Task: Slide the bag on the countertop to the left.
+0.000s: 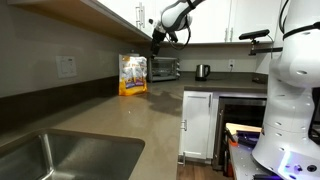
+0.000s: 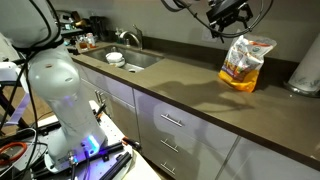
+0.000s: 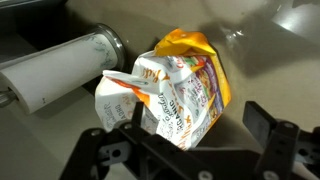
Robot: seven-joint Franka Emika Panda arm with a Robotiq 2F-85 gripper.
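Standing upright, yellow-orange bag (image 1: 133, 75), crimped top

The bag (image 1: 133, 74) is yellow-orange with white and purple print; beside it, a silver toaster oven (image 1: 164, 68); grey-brown tabletop (image 1: 150, 115).

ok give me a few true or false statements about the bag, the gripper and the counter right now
1. The bag stands on the countertop. True.
2. The gripper is clamped on the bag. False: its jaws are open and it hangs above the bag.
3. The bag lies in the sink. False: the sink is further along the countertop, apart from the bag.
4. A toaster oven sits beside the bag. True.
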